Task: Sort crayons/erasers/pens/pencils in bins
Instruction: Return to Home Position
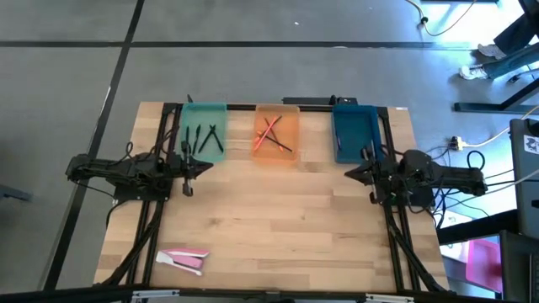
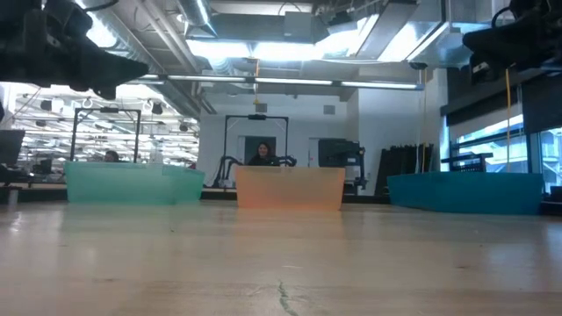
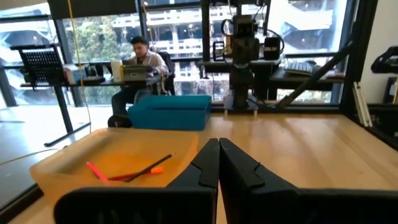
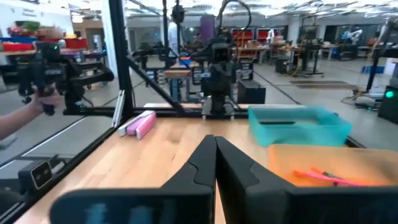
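1. Pink eraser [image 1: 184, 259] with a white part lies flat at the near left corner of the table [image 1: 278, 227], outside every bin.
2. Slim black pens [image 1: 206, 136] lie in the teal bin [image 1: 206, 112], far left.
3. Red and pink pencils [image 1: 271, 135], with one dark one, lie crossed in the orange bin [image 1: 276, 111], far middle.
4. Far right stands the blue bin [image 1: 358, 126]; what it holds cannot be told.
5. Just near of the teal bin hangs the left gripper [image 1: 206, 167], fingers [image 3: 205, 168] pressed together, empty.
6. Just near of the blue bin hangs the right gripper [image 1: 348, 173], fingers [image 4: 202, 165] likewise clenched on nothing.
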`<move>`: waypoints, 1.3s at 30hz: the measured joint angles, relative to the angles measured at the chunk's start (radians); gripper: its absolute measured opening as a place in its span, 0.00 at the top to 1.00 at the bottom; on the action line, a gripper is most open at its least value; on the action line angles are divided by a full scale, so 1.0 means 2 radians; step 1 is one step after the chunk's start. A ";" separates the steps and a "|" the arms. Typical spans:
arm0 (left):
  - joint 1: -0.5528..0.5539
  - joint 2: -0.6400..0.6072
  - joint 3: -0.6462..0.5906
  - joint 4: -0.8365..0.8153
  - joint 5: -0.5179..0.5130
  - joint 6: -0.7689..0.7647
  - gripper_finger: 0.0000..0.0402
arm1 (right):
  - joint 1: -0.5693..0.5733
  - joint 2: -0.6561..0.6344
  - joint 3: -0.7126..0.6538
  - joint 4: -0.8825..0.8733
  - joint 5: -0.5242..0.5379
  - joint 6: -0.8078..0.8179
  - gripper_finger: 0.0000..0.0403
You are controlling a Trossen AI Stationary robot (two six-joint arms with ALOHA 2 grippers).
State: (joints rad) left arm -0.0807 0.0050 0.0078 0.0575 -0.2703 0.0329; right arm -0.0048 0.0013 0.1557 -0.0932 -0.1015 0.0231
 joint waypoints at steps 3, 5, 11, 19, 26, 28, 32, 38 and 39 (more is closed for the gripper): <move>0.000 0.000 0.000 0.002 0.000 0.002 1.00 | 0.000 0.000 -0.017 0.019 -0.004 -0.001 0.98; 0.000 0.000 0.000 -0.001 0.000 0.002 1.00 | 0.000 0.000 -0.034 0.040 -0.009 -0.007 0.98; 0.000 0.000 0.000 -0.002 -0.001 -0.010 1.00 | 0.000 0.003 -0.074 0.085 -0.040 -0.049 0.98; 0.000 0.001 0.000 -0.002 -0.001 -0.008 1.00 | 0.000 0.006 -0.074 0.083 -0.042 -0.121 0.98; 0.000 0.001 0.000 -0.002 -0.001 0.001 1.00 | 0.000 0.008 -0.074 0.071 0.057 -0.119 0.98; 0.000 0.001 0.000 -0.002 -0.001 0.001 1.00 | 0.000 0.008 -0.074 0.060 0.076 -0.119 0.98; 0.000 0.001 0.000 -0.002 -0.001 0.002 1.00 | 0.000 0.009 -0.074 0.062 0.076 -0.119 0.98; 0.000 0.001 0.000 -0.002 -0.001 0.002 1.00 | 0.000 0.009 -0.074 0.062 0.076 -0.119 0.98; 0.000 0.001 0.000 -0.002 -0.001 0.001 1.00 | 0.000 0.009 -0.074 0.062 0.076 -0.119 0.98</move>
State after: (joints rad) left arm -0.0807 0.0063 0.0078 0.0536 -0.2718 0.0357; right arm -0.0044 0.0185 0.0082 0.0311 0.0513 -0.2150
